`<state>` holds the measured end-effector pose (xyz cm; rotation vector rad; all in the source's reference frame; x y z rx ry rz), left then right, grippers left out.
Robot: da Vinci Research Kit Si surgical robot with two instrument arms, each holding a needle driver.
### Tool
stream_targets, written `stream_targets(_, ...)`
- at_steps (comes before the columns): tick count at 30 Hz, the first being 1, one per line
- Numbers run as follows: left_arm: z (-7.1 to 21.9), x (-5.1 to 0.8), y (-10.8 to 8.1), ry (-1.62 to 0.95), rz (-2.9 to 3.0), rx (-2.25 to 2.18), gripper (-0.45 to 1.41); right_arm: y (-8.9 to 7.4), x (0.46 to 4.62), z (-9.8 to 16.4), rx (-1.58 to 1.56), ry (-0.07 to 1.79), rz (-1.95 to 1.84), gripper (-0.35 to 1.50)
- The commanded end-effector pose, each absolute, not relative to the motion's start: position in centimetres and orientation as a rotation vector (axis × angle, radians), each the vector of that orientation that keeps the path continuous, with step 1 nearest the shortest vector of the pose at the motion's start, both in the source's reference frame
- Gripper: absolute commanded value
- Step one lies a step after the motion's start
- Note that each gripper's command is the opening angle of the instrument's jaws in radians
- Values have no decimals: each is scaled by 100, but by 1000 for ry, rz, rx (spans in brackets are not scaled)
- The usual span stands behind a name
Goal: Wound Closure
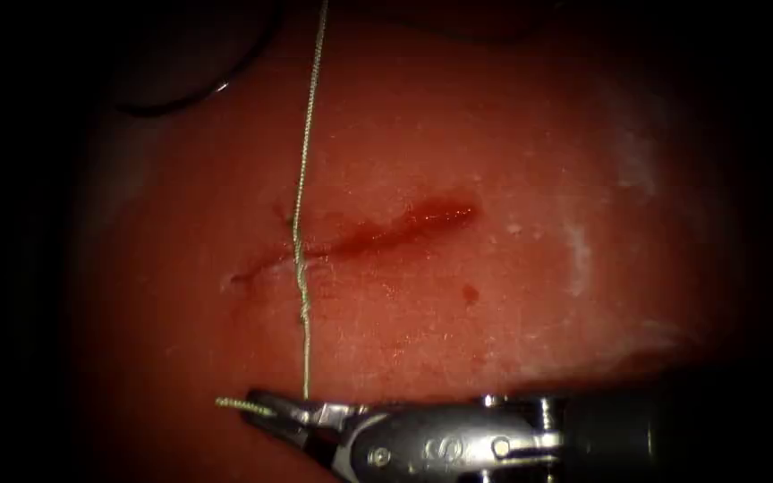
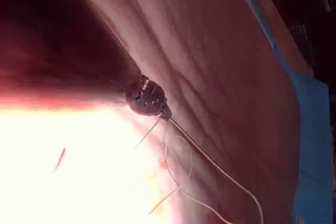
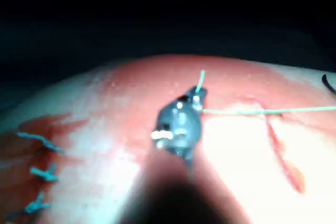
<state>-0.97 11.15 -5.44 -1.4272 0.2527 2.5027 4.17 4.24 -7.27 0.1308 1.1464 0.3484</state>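
Endoscope view: right tool's fingers (image 1: 261, 407) clamp the thread (image 1: 301, 268) below the cut (image 1: 360, 237); left tool is out of view.

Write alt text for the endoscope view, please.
The right tool grips a pale thread near its short end; the thread runs up across a red cut in the tissue, knotted where it crosses.
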Motion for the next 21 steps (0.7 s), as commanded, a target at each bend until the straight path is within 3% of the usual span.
stream_targets(1,-540,-105,1123,252,2500,-1433,-35,414,422,-723,148,1147,345,-35)
stream_targets(21,-542,-107,1129,250,2495,-1430,-35,400,455,-730,205,1161,306,-35)
